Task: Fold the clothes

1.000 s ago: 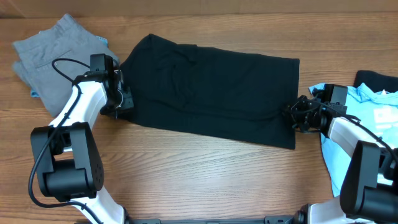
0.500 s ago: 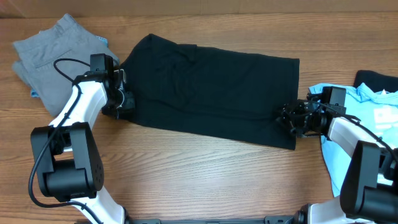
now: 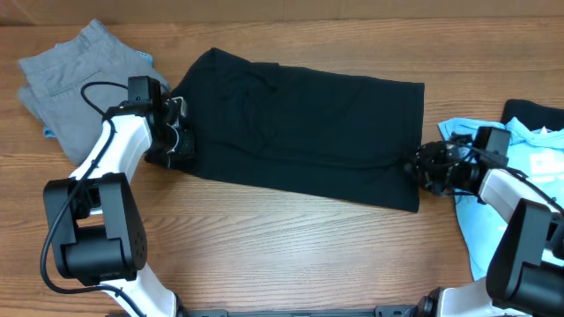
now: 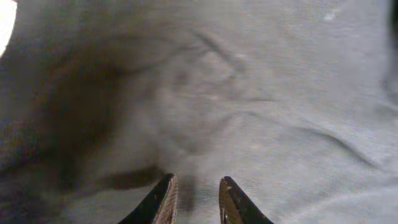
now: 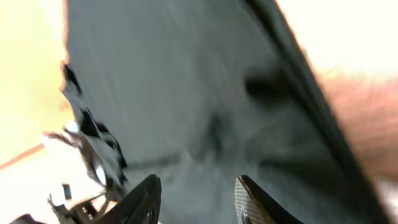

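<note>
Since half a second ago the right hand (image 3: 423, 167) has drawn back a touch and now sits at the right edge of the black T-shirt (image 3: 300, 132), fingers parted and empty. At the opposite edge the left hand (image 3: 183, 132) has its fingers narrowly apart over cloth; whether they pinch any I cannot tell. That shirt lies flat on the table (image 3: 291, 255), long axis running hand to hand, each arm nearest its own end. White print on the light-blue tee (image 3: 538, 163) is too small to read.
</note>
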You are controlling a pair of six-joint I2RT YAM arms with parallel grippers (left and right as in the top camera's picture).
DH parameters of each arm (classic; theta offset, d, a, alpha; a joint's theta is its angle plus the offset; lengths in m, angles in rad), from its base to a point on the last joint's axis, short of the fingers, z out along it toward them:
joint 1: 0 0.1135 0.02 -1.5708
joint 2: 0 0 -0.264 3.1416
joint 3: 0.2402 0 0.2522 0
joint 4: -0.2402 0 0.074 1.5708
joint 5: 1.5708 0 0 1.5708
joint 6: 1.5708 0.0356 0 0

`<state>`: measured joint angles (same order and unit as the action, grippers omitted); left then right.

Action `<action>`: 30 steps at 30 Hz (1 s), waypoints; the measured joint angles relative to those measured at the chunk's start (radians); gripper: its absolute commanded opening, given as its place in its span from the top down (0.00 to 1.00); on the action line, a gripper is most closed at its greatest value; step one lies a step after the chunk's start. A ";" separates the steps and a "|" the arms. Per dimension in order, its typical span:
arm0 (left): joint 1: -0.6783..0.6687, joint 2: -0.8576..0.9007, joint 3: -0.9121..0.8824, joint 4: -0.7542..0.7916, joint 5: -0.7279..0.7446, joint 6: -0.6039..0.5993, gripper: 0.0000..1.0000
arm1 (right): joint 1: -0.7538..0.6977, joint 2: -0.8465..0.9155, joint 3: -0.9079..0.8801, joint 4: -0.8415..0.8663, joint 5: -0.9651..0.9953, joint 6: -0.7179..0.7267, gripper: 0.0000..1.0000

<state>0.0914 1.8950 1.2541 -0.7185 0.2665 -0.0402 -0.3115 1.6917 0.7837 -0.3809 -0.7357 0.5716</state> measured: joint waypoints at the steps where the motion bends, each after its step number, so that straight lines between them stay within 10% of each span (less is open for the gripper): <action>1: 0.000 0.000 0.000 0.000 0.011 0.005 0.72 | 0.014 0.000 0.000 -0.027 -0.001 -0.011 0.58; 18: 0.000 0.000 0.000 0.000 0.056 0.022 0.70 | 0.331 0.051 0.000 0.294 0.312 0.178 0.54; 24: 0.000 0.000 0.000 -0.004 0.056 0.023 0.70 | 0.271 0.064 -0.001 0.522 0.101 0.226 0.53; 30: 0.000 0.000 0.000 -0.008 0.056 0.026 0.67 | 0.233 0.065 0.000 0.384 -0.071 0.226 0.53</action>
<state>0.0914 1.8950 1.2541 -0.7261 0.3229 -0.0139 -0.0788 1.7565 0.7834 0.0032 -0.8066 0.7975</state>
